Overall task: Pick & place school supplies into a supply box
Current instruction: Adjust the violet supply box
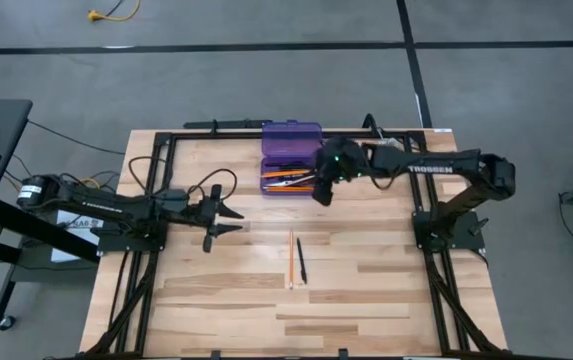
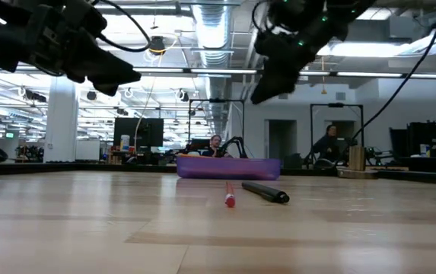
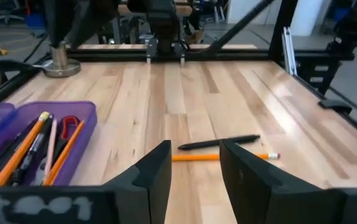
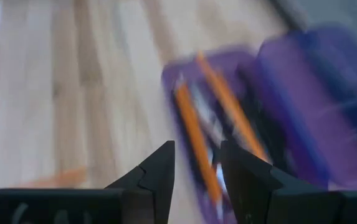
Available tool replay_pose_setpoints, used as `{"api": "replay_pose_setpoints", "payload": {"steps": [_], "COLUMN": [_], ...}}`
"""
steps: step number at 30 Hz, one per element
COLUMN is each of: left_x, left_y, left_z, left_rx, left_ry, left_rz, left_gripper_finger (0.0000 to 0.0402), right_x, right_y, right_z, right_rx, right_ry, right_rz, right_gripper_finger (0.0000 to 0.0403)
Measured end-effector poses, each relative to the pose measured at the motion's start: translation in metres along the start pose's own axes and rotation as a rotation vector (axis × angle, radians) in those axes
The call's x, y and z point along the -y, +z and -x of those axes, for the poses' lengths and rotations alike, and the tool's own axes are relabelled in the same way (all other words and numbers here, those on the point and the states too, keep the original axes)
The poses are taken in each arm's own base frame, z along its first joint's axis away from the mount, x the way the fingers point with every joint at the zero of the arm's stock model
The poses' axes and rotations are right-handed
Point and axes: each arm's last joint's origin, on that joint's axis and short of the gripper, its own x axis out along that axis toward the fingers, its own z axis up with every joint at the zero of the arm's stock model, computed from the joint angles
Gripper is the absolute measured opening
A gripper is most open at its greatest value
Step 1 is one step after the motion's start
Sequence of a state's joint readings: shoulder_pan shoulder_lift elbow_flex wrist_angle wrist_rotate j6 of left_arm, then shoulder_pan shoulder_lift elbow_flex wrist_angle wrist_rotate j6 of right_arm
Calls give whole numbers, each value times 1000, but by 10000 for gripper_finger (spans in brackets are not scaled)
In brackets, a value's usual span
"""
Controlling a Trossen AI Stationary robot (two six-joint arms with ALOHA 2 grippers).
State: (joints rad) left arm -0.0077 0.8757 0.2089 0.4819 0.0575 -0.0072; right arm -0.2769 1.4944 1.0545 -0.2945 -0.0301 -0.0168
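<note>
The supply box [image 1: 289,176] is a translucent purple case at the far middle of the table, with its lid [image 1: 291,135] open. Inside it lie orange pencils, dark pens and red-handled scissors [image 3: 71,126]. One orange pencil [image 1: 291,258] and one black pen [image 1: 302,260] lie side by side on the table nearer the front. My left gripper [image 1: 231,212] hangs open above the table's left part, level, facing that pencil [image 3: 225,157] and pen [image 3: 218,142]. My right gripper [image 1: 322,194] is open above the box's right end, empty, tilted down toward the box [image 4: 240,118].
A round silver disc [image 3: 61,65] stands at the table's far edge. The black frame rails [image 1: 171,135] run along the far edge and both sides. The room beyond the table shows in the low view, with seated people. Bare wood lies around the loose pencil and pen.
</note>
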Motion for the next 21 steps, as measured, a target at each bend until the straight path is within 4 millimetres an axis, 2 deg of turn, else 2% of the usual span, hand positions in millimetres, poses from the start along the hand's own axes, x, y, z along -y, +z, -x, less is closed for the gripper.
{"api": "replay_pose_setpoints", "payload": {"steps": [4,6,14,21], "left_x": [-6,-11,-25,-33], "left_y": [0,0,0,1], "left_z": [0,1,3,5], "left_rx": [0,0,4,13], "left_ry": [8,28,113,202], "left_rz": [-34,-38,-15,-10], "left_gripper_finger": [124,124,124,124], "right_x": [15,22,38,45], "right_y": [9,7,16,23], "right_z": [-5,-10,-57,-80], "right_rx": [-52,-138,-218,-224], "right_ry": [89,105,128,142], "right_rz": [62,86,276,372], "right_gripper_finger": [123,123,123,123]}}
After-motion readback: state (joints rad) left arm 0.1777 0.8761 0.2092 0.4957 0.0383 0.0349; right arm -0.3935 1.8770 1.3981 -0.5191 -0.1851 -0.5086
